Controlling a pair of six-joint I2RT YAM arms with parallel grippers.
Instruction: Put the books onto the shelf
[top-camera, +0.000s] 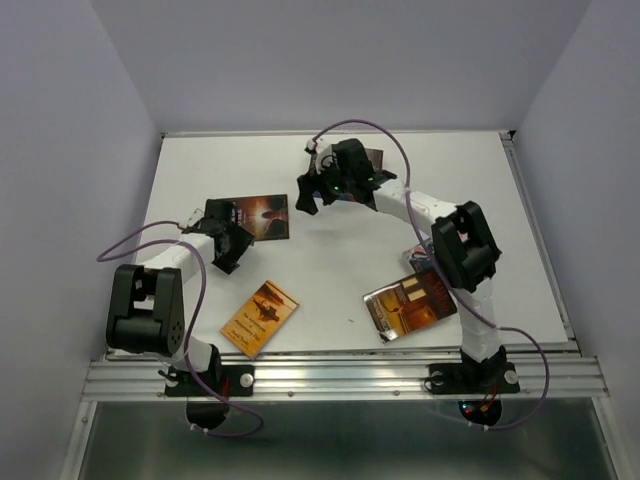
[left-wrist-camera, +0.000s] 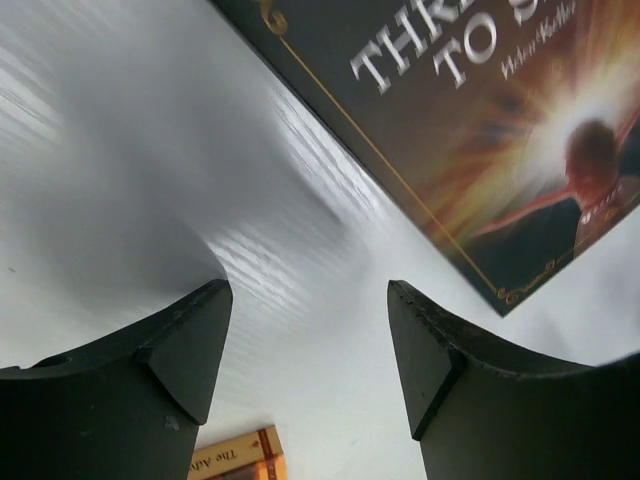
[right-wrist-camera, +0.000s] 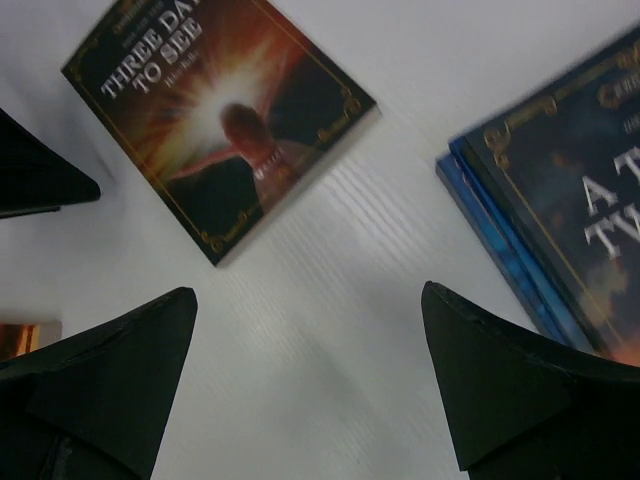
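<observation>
Top external view showing a white bench (top-camera: 330, 260) carrying, each thin, glossy and lying flat, a dark brown book (top-camera: 262, 215) just beside the left tool (left-wrist-camera: 310, 300), an orange book (top-camera: 260, 317) and an amber book (top-camera: 410, 308) near the front edge, and a blue stack (right-wrist-camera: 560, 200) just beside the right tool (right-wrist-camera: 308, 295). Both tools hovering over bare bench, jaws standing apart, gripping nothing. No shelf showing in any view. Probably handling as light, bendy and slick; lying flush, so likely needing a pinch along a spine or a nudged-out edge rather than across the cover. Walls (top-camera: 330, 60) closing in left, back and right; open room lying mid-bench.
</observation>
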